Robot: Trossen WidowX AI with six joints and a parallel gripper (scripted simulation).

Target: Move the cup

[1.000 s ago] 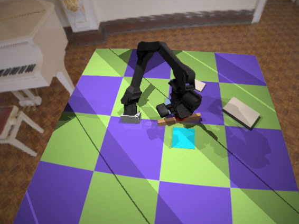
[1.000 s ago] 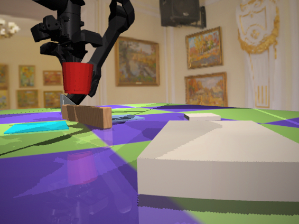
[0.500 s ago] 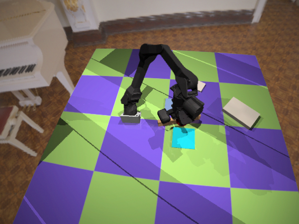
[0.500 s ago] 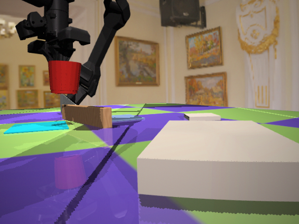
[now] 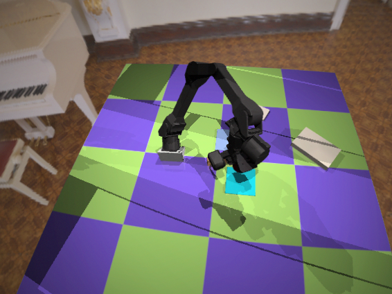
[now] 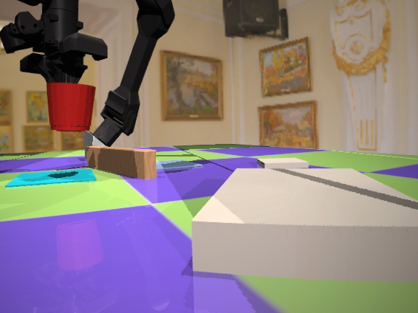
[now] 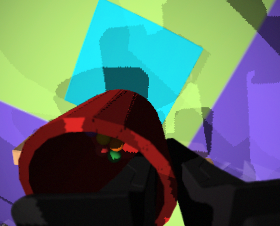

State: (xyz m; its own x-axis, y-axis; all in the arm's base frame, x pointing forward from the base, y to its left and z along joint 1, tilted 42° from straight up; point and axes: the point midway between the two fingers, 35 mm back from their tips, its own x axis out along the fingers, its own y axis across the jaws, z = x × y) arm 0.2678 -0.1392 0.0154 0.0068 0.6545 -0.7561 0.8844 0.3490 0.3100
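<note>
The hand (image 6: 63, 77) is clamped on the rim of the red cup (image 6: 70, 106), which hangs upright beneath it, in the air above the cyan pad (image 6: 52, 177) near the middle of the table (image 6: 111, 243), marbles (image 7: 114, 148) inside. A wooden block (image 6: 122, 161) lies between this pad and the pale blue pad (image 6: 179, 165). Two beige slabs (image 5: 316, 147) sit toward the table's right edge.

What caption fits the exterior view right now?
Gripper holds the upright red cup in the air above the cyan pad, left of the wooden block.
</note>
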